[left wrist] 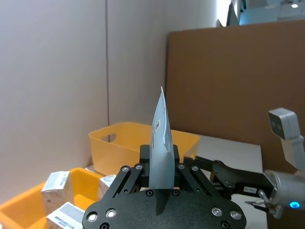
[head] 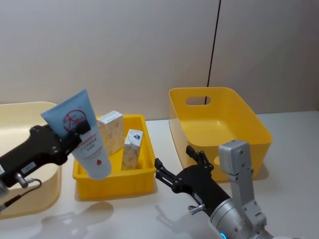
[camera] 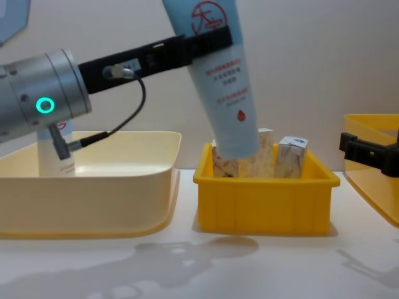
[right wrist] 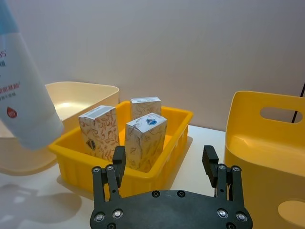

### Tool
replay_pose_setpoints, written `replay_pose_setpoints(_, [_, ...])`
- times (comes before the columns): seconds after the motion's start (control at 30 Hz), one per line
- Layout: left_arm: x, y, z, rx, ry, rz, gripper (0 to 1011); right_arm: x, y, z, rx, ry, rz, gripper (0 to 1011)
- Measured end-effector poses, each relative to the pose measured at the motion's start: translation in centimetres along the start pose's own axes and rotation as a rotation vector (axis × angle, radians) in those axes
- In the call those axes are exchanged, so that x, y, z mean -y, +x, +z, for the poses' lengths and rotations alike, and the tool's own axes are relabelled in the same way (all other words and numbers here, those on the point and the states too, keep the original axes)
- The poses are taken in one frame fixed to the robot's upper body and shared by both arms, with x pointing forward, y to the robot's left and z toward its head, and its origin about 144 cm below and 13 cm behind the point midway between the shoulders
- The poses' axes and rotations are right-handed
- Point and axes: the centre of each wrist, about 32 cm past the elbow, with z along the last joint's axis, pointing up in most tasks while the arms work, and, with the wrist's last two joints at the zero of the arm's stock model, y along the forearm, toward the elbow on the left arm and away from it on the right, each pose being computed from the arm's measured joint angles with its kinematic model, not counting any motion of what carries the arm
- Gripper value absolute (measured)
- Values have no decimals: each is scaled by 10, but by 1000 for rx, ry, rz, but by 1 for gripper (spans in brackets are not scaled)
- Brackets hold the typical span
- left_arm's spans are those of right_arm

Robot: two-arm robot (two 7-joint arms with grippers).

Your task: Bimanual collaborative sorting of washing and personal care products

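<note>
My left gripper (head: 79,130) is shut on a light-blue squeeze tube (head: 82,139) with a red round logo. It holds the tube tilted, cap end down, above the left end of a small yellow tray (head: 114,185). The same tube (camera: 225,87) hangs over the tray (camera: 265,199) in the chest view. Three small white cartons (right wrist: 145,140) stand upright in the tray. My right gripper (head: 174,157) is open and holds nothing, low over the table just right of the tray. Another pale tube (camera: 56,149) stands in the cream bin behind my left arm.
A wide cream bin (head: 30,110) sits at the left. A deep yellow bin (head: 249,122) with a handle slot stands at the right, nothing inside it. A plain wall runs behind the table. Bare table lies in front of the tray.
</note>
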Motion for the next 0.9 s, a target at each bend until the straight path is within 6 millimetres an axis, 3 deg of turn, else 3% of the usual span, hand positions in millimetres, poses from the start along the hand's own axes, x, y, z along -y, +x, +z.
replay_pose_setpoints(0.57, [10,-5,-7,41,58,-54,229,1,1,0,-3,0,7,1001])
replay_pose_setpoints(0.9, [12,-6,-8,49,70,-63,227,7,16,8,-25,-11,86,1001])
